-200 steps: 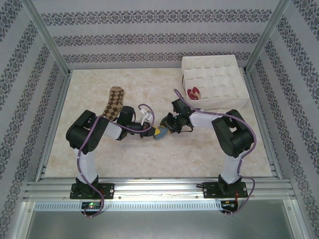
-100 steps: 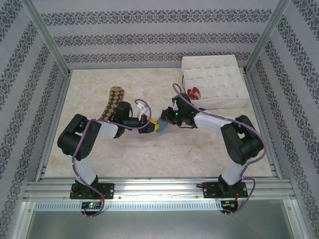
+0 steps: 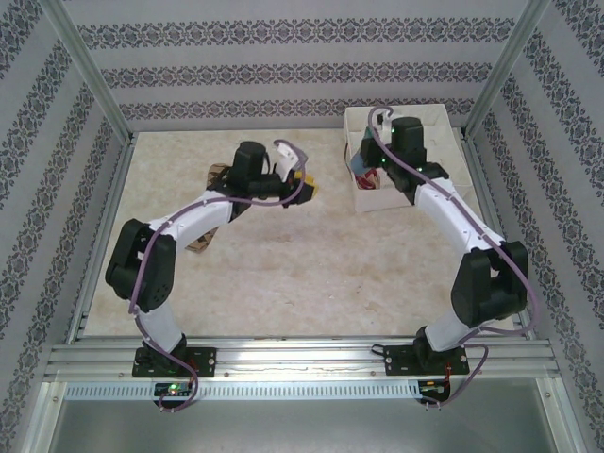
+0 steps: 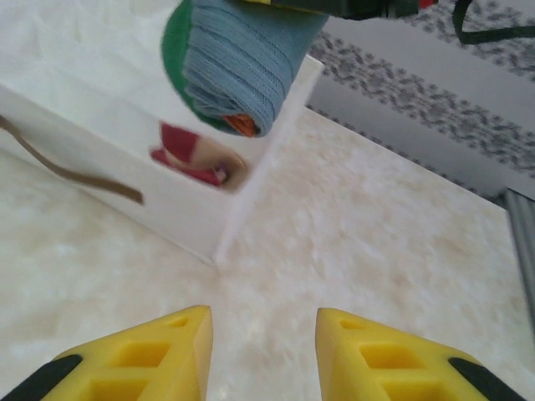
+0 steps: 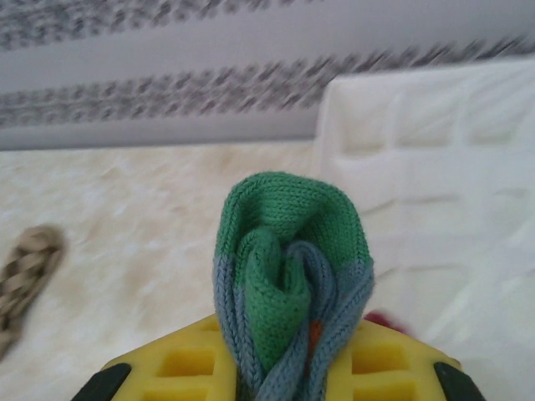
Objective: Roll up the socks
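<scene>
Striped sock roll [image 5: 288, 276], green and blue, is pinched tight in the right gripper [image 5: 280, 372], up over the near-left corner of the white box [image 3: 444, 193]! Peach-and-red sock [image 4: 188, 154] lies in the corner compartment beneath. Left gripper [image 4: 263, 351] sits at nine o'clock of the roll, jaws parted, empty; argyle sock [image 5: 25, 267] lies on the table at nine o'clock beyond it

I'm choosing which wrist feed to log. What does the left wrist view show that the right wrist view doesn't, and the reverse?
Left wrist view adds: the left gripper, fingers apart and empty. Right wrist view adds: the argyle sock. Both share the right gripper clamped on the striped sock roll, and the white box.
</scene>
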Tool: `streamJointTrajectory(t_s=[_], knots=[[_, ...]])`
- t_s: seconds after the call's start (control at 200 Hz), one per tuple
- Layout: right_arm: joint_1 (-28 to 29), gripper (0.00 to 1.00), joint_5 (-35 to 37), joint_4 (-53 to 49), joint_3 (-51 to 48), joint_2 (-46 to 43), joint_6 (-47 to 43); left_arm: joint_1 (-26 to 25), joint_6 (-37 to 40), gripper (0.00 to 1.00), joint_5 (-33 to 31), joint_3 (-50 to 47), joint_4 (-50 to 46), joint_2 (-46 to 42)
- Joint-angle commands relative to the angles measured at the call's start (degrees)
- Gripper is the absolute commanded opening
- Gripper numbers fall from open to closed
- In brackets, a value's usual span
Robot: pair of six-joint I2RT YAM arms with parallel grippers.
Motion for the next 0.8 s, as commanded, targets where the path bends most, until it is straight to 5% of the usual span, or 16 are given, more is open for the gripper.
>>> streamJointTrajectory(t_s=[0.0, 0.465, 0.794], knots=[[-2.16, 0.08, 5.1, -0.45, 4.68, 4.72, -10.35, -2.38, 3.78, 0.34, -9.34, 8.79, -11.75, 5.23], [-11.19, 0.08, 5.56, -0.76, 16.55, 20.16, -19.5, -10.16, 4.63, 0.33, -15.26, 52.94, -29.4, 36.01], [-12.9, 0.08, 4.42, -0.54, 17.69, 24.9, -21.31, -9.95, 4.51, 0.34, -18.43, 58.55, -31.49, 41.96]])
